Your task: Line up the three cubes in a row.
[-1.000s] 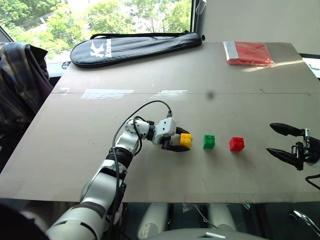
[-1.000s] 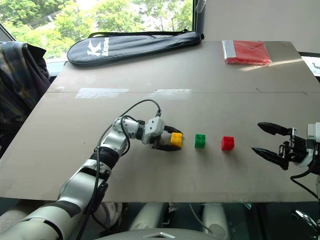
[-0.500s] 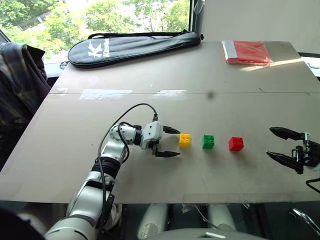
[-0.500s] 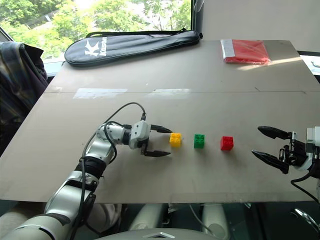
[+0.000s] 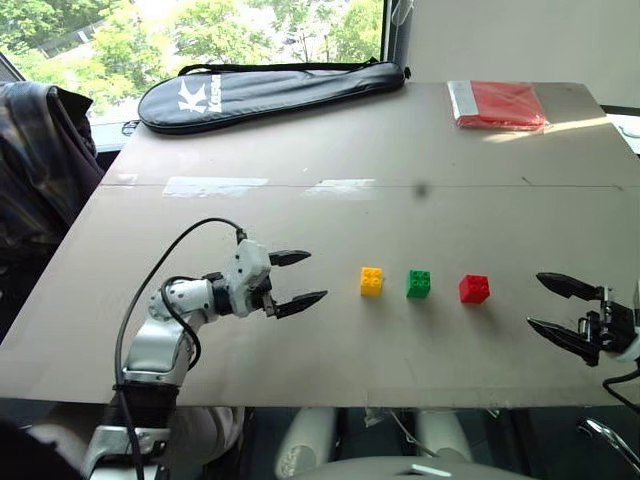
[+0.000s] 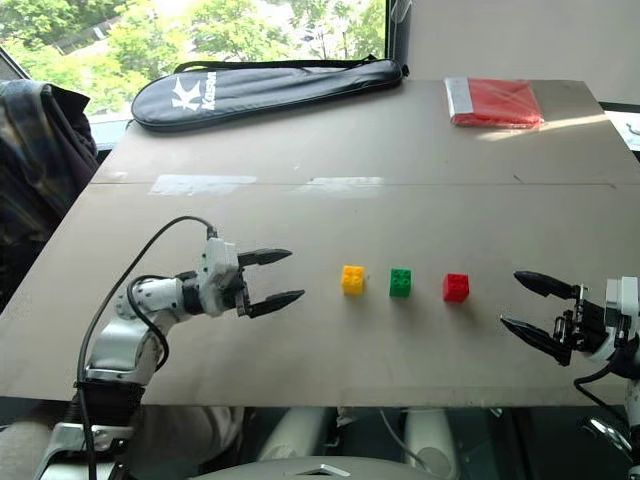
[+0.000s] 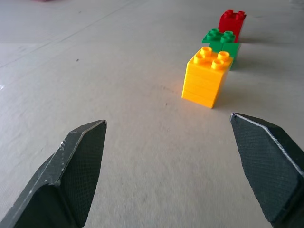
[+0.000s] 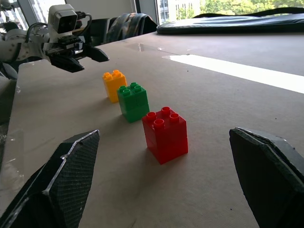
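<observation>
- Across the middle of the table (image 5: pixel 200 150), the yellow-orange brick (image 5: pixel 371 281), the green brick (image 5: pixel 418 284) and the red brick (image 5: pixel 473 289) stand in one straight row, evenly gapped, none touching.
- Left gripper (image 5: pixel 296 278) hangs empty to the left of the yellow-orange brick, well apart from it, jaws spread wide.
- Right gripper (image 5: pixel 562 311) hovers beyond the red brick, fingers apart, holding nothing.
- Judging by that line, the job looks done; nothing seems left but parking the arms.
</observation>
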`<move>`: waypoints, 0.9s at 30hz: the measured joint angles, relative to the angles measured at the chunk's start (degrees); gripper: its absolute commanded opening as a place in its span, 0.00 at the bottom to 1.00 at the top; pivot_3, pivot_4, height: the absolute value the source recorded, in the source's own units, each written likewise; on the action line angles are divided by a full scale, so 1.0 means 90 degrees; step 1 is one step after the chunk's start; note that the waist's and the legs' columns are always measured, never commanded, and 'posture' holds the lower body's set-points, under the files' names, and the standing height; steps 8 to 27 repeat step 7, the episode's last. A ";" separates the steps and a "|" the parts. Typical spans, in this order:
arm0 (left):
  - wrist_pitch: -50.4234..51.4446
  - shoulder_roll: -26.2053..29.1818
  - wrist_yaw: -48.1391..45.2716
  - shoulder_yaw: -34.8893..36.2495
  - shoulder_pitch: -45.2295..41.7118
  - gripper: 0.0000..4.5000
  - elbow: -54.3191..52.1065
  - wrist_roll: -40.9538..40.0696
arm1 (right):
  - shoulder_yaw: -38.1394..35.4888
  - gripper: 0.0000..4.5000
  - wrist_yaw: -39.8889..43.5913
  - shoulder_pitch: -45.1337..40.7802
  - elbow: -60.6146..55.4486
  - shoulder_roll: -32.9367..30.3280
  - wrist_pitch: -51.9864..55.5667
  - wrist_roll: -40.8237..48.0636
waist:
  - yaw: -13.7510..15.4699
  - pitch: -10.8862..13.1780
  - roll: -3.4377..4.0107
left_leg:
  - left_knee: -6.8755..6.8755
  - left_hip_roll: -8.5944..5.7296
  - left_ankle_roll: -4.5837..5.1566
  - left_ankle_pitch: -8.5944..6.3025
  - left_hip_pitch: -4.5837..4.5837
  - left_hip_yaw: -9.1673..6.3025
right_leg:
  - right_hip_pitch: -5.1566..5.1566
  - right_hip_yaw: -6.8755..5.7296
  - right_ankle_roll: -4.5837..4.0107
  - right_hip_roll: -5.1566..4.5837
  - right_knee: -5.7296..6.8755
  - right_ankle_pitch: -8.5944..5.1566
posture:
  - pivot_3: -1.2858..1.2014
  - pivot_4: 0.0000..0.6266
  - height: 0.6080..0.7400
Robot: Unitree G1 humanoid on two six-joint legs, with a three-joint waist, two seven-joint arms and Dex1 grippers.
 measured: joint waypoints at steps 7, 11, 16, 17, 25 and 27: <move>-0.0079 -0.0112 0.0800 0.0152 0.1250 0.94 -0.0546 0.0206 | 0.0001 1.00 -0.0284 0.0186 0.0043 0.0116 -0.0269 -0.0328 | 0.0038 -0.0002 0.0001 | -0.0001 0.0000 -0.0001 0.0000 -0.0001 0.0002 | 0.0002 -0.0003 -0.0011 -0.0003 -0.0002 -0.0007 | 0.52 0.24 0.65; -0.0079 -0.0112 0.0800 0.0152 0.1250 0.94 -0.0546 0.0206 | 0.0001 1.00 -0.0284 0.0186 0.0043 0.0116 -0.0269 -0.0328 | 0.0038 -0.0002 0.0001 | -0.0001 0.0000 -0.0001 0.0000 -0.0001 0.0002 | 0.0002 -0.0003 -0.0011 -0.0003 -0.0002 -0.0007 | 0.52 0.24 0.65; -0.0079 -0.0112 0.0800 0.0152 0.1250 0.94 -0.0546 0.0206 | 0.0001 1.00 -0.0284 0.0186 0.0043 0.0116 -0.0269 -0.0328 | 0.0038 -0.0002 0.0001 | -0.0001 0.0000 -0.0001 0.0000 -0.0001 0.0002 | 0.0002 -0.0003 -0.0011 -0.0003 -0.0002 -0.0007 | 0.52 0.24 0.65; -0.0079 -0.0112 0.0800 0.0152 0.1250 0.94 -0.0546 0.0206 | 0.0001 1.00 -0.0284 0.0186 0.0043 0.0116 -0.0269 -0.0328 | 0.0038 -0.0002 0.0001 | -0.0001 0.0000 -0.0001 0.0000 -0.0001 0.0002 | 0.0002 -0.0003 -0.0011 -0.0003 -0.0002 -0.0007 | 0.52 0.24 0.65; -0.0079 -0.0112 0.0800 0.0152 0.1250 0.94 -0.0546 0.0206 | 0.0001 1.00 -0.0284 0.0186 0.0043 0.0116 -0.0269 -0.0328 | 0.0038 -0.0002 0.0001 | -0.0001 0.0000 -0.0001 0.0000 -0.0001 0.0002 | 0.0002 -0.0003 -0.0011 -0.0003 -0.0002 -0.0007 | 0.52 0.24 0.65; -0.0079 -0.0112 0.0800 0.0152 0.1250 0.94 -0.0546 0.0206 | 0.0001 1.00 -0.0284 0.0186 0.0043 0.0116 -0.0269 -0.0328 | 0.0038 -0.0002 0.0001 | -0.0001 0.0000 -0.0001 0.0000 -0.0001 0.0002 | 0.0002 -0.0003 -0.0011 -0.0003 -0.0002 -0.0007 | 0.52 0.24 0.65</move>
